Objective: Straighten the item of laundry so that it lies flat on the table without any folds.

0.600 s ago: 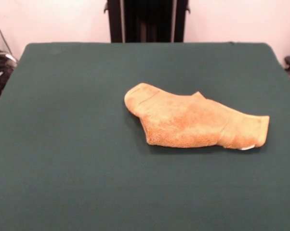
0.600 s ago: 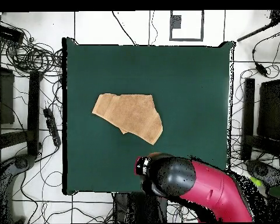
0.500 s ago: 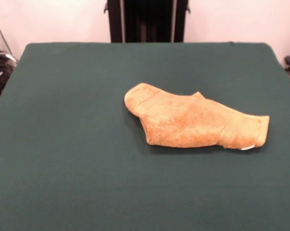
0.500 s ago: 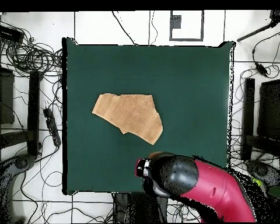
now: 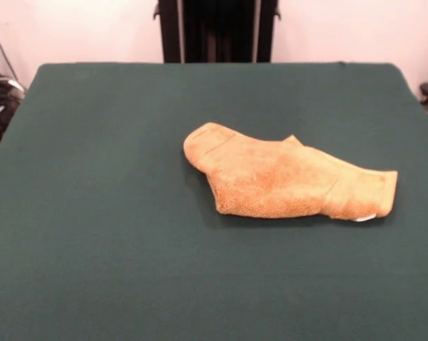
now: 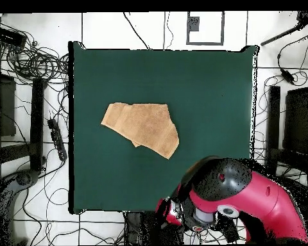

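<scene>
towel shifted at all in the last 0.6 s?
No. The towel keeps its place and outline against the table edges in both views.

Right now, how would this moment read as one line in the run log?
towel: folded, bunched, on table | tag: at one end | arm: drawn back at table edge | hand: at table edge | task: not done

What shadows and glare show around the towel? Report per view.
Front view: soft, even light; the towel casts a thin dark shadow along its near edge on the green table; no glare. Overhead view: flat light, no evident shadow beside the towel.
</scene>
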